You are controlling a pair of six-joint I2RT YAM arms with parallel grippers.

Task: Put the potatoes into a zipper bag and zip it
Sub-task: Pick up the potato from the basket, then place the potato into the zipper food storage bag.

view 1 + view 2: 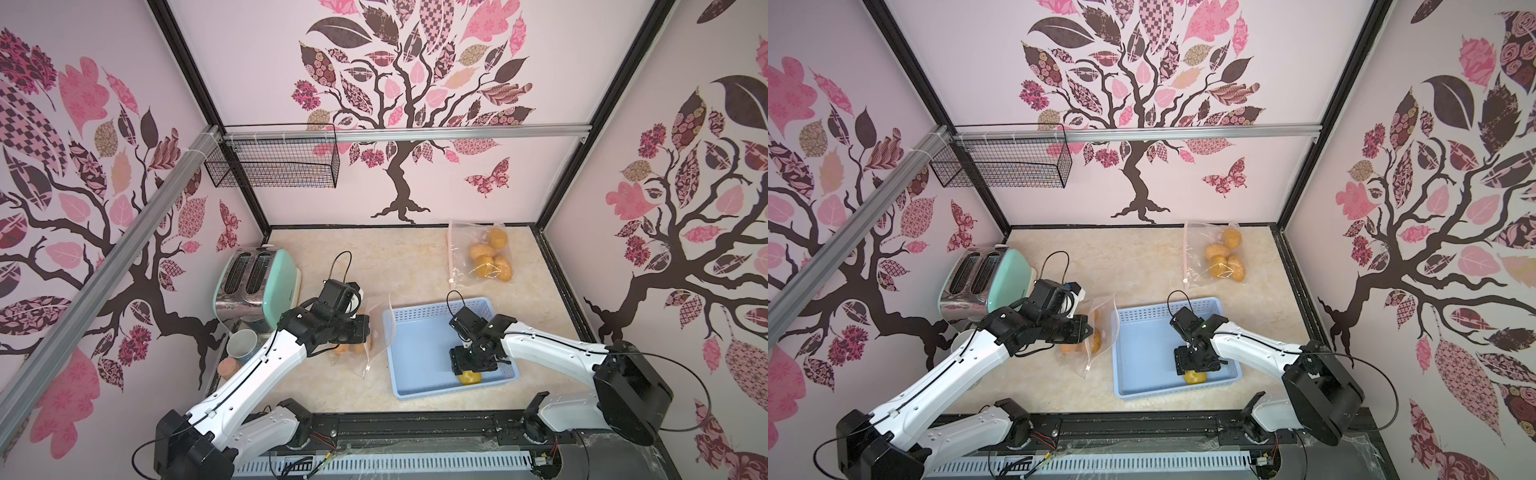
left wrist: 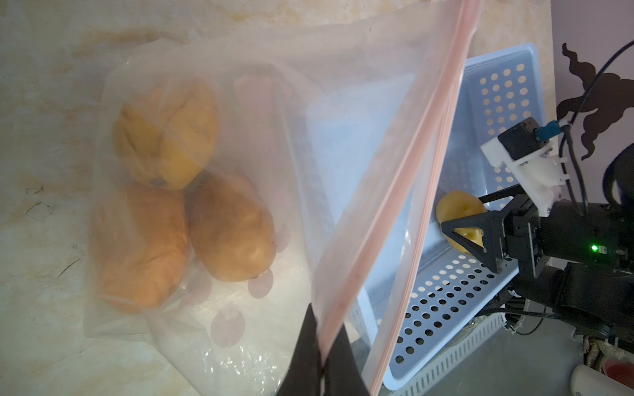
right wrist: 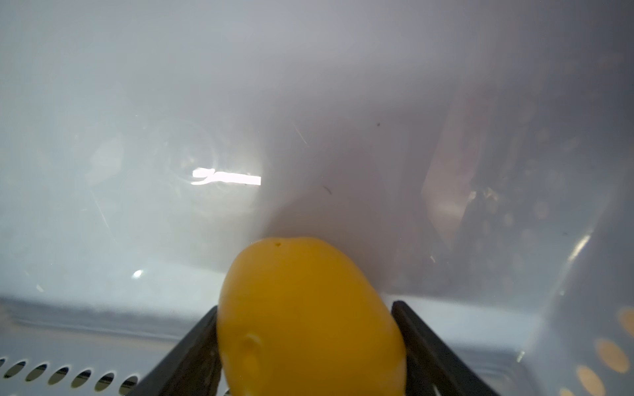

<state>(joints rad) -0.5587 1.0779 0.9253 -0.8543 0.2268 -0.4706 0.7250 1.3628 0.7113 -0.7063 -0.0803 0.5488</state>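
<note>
The right pincer (image 3: 305,308) reaches down into the blue basket (image 1: 419,345). Its two black fingers press on either side of the yellow potato (image 3: 308,325), which lies by the basket's front wall toward the right arm's side. The rest of the basket floor is bare.

The left pincer (image 2: 324,337) is clamped tight on the rim of a clear zipper bag (image 2: 343,103), at its pink zip strip. That bag stands just beside the basket's wall on the left arm's side, with its mouth parted and facing the basket. Three orange-brown potatoes (image 2: 230,226) lie in its bottom, touching one another, on the counter (image 1: 395,257).

Beyond the basket's far wall, and apart from it, a second zipper bag (image 1: 461,249) lies flat with four potatoes (image 1: 484,266) clustered inside. Whether its strip is sealed cannot be told. Bare counter lies between that bag and the basket, and a wider stretch runs from the basket's far corner on the left arm's side to the back wall. A narrow strip of counter separates the basket's front wall from the counter's front edge.

Past the held bag, farther from the basket, stand a mint toaster (image 1: 266,282) and a cup (image 1: 243,343), with a pinkish fruit (image 1: 227,366) beside the cup.
</note>
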